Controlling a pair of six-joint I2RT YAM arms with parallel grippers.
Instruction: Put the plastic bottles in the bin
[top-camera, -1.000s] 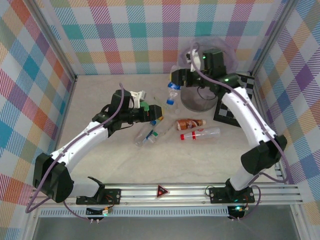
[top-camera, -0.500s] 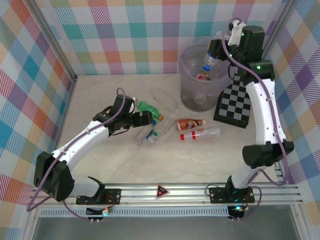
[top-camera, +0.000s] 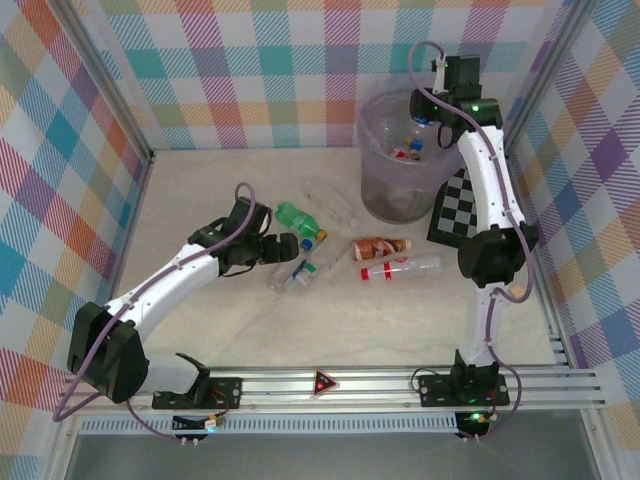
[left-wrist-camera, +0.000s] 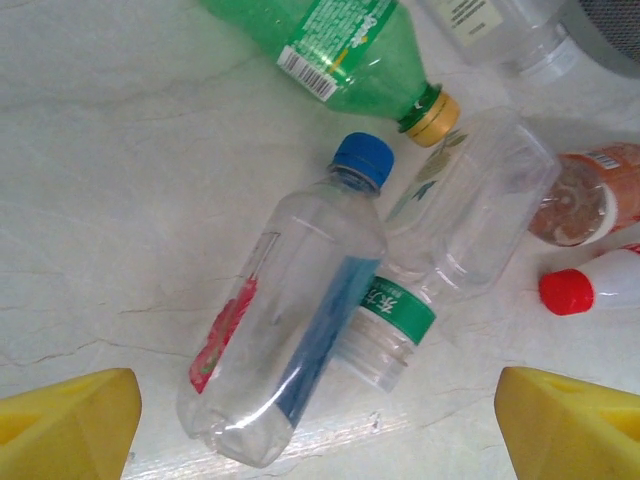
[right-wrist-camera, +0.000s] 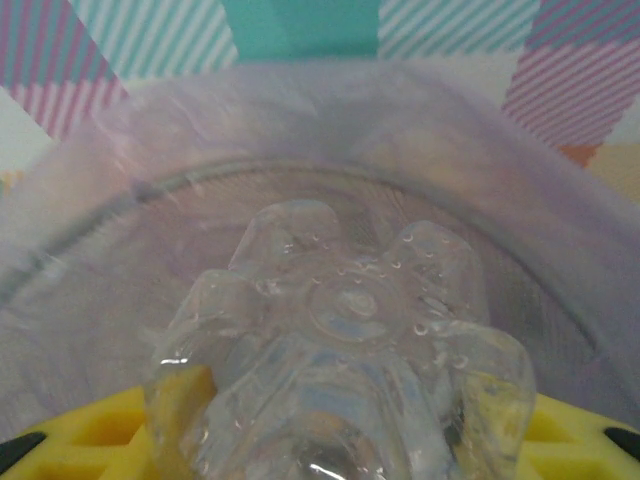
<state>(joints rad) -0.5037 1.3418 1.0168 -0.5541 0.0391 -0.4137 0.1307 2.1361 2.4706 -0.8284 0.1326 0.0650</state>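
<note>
Clamping a clear bottle (right-wrist-camera: 340, 370) with its base toward the wrist camera, the right gripper (top-camera: 428, 106) hangs over the mouth of the bin (top-camera: 388, 195). Its yellow fingers (right-wrist-camera: 95, 430) press on both sides of the bottle, which is not yet released. A few bottles with red and white labels show through the bin opening; the number cannot be read from above.

The left gripper (top-camera: 286, 247) sits low over the table cluster, jaws wide apart and holding nothing. Its fingertips (left-wrist-camera: 70, 425) stand either side of the blue-capped bottle (left-wrist-camera: 290, 330).

Count on the table, six bottles, all lying down:
- blue-capped bottle, 1
- green-banded clear bottle (left-wrist-camera: 450, 230), 1, touching the blue-capped one
- green bottle (left-wrist-camera: 350, 45), 1, yellow cap, just beyond those two
- plain clear bottle (top-camera: 335, 200), 1, between the green bottle and the bin
- brown-labelled bottle (top-camera: 380, 246), 1
- red-capped bottle (top-camera: 400, 268), 1, just beside the brown one

Also: 1 bottle held in the air, 1 bin, 1 chequered board (top-camera: 465, 205) beside the bin.

Judgement: partway through, with some bottles binned, one about to drop and six left
</note>
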